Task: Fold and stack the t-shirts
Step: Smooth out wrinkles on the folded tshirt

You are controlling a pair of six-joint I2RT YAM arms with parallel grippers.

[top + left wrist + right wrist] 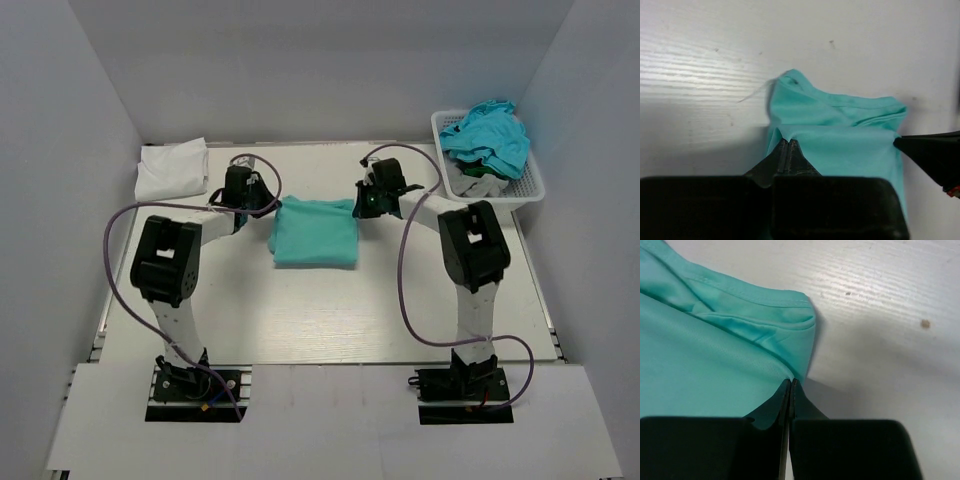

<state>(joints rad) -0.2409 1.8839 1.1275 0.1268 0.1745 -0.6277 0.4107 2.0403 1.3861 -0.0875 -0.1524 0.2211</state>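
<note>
Housing of the left gripper (788, 145) hides the mint t-shirt (840, 135) edge nearest it, and the right gripper (791, 385) loses that shirt past its picture's left edge. Beyond the right gripper, turquoise t-shirts (487, 135) cover a grey item (477, 183) deeper in the basket (520, 190), too buried to name.

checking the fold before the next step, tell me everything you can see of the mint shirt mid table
The mint t-shirt is plain sea-green knit with stitched hems, folded into a rough rectangle of several layers, lying flat on the white table. The left gripper is shut on its far left corner, the right gripper on its far right corner, each pinching a folded edge. Nothing else touches it.
</note>
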